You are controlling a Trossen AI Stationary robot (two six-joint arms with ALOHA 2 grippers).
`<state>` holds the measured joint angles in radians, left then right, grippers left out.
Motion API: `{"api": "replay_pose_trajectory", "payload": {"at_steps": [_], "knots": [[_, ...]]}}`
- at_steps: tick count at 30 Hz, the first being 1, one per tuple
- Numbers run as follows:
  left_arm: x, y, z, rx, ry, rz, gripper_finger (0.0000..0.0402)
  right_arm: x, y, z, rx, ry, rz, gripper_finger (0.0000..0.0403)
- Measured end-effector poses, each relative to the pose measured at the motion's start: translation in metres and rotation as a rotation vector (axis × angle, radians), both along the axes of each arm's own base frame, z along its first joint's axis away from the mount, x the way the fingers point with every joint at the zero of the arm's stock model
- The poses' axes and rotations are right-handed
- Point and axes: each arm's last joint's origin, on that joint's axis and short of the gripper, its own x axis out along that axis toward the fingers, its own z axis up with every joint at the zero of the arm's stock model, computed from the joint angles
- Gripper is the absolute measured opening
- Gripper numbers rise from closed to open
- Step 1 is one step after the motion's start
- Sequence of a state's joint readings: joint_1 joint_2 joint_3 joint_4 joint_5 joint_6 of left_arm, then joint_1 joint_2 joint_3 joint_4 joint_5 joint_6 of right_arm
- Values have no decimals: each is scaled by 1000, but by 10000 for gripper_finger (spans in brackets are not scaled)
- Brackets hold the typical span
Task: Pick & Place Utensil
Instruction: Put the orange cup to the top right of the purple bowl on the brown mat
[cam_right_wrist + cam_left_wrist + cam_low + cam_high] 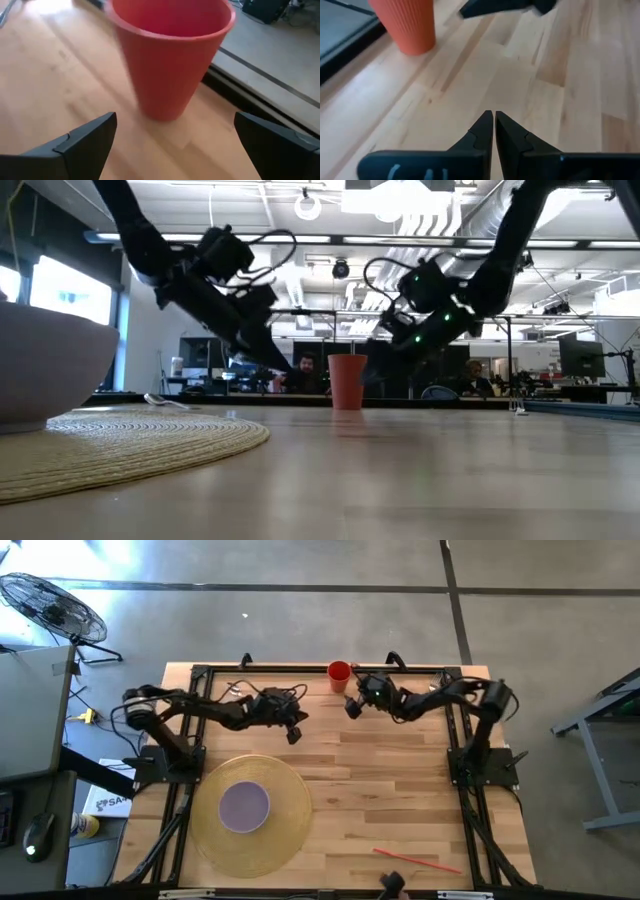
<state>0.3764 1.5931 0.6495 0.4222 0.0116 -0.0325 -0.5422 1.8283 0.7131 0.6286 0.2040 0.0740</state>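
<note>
Fingers of the right gripper (175,145) stand wide apart just short of the red cup (172,55) at the table's (400,800) far edge. Left gripper (494,131) hangs nearby, pinched together. Red utensil (418,861) lies well apart, near the front edge.

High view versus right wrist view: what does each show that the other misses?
Only the high view shows the mat with the purple bowl, the red utensil near the table's front edge, the fan, and the left tool, which is shut. Only the right wrist view shows the cup's wall from close by. Both show the cup upright on the table.
</note>
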Motion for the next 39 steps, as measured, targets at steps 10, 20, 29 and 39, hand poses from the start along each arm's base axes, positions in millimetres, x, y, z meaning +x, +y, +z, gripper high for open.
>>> {"api": "replay_pose_trajectory", "payload": {"at_steps": [10, 20, 29, 39], "knots": [[-47, -18, 17, 31, -78, 5, 16, 22, -31, -14, 37, -6, 57, 400], [-63, -24, 30, 48, -121, 5, 16, 40, -41, 5, 51, -79, 80, 400], [-64, -25, 29, 43, -114, -3, 16, 45, -42, 11, -18, -72, 67, 400], [-63, -25, 30, 44, -118, -6, 16, 49, -42, 18, -94, -116, 88, 384]]}}
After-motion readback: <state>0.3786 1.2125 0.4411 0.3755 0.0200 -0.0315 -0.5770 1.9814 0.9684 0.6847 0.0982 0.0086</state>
